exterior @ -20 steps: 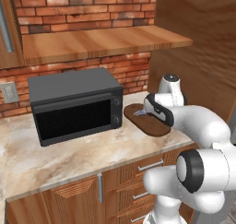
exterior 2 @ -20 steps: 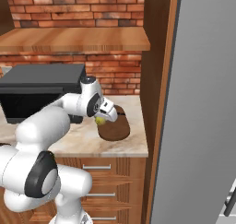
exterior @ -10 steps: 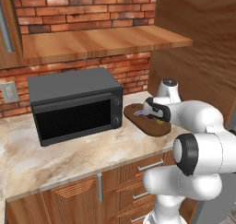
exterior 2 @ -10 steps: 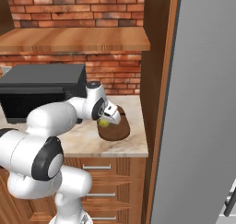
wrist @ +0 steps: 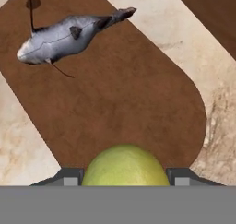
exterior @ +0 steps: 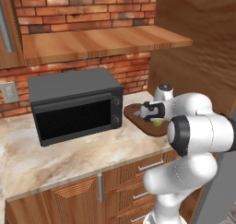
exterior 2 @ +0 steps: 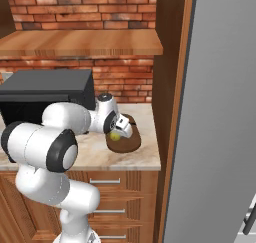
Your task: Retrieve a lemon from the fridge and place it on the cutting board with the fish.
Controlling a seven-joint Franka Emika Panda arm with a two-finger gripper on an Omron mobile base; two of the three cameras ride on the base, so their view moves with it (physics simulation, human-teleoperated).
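Jaws clasp lemon – over cutting board, marble counter

A pale marbled countertop runs across the lower half of the left base view, over wooden drawer fronts. A black microwave stands on it at centre left, its back toward the brick wall. Just to its right, at frame centre right, a dark brown oval cutting board lies flat on the stone. In the right base view the board sits near the counter's right end. The hand view shows the board running diagonally, marbled counter on both sides.
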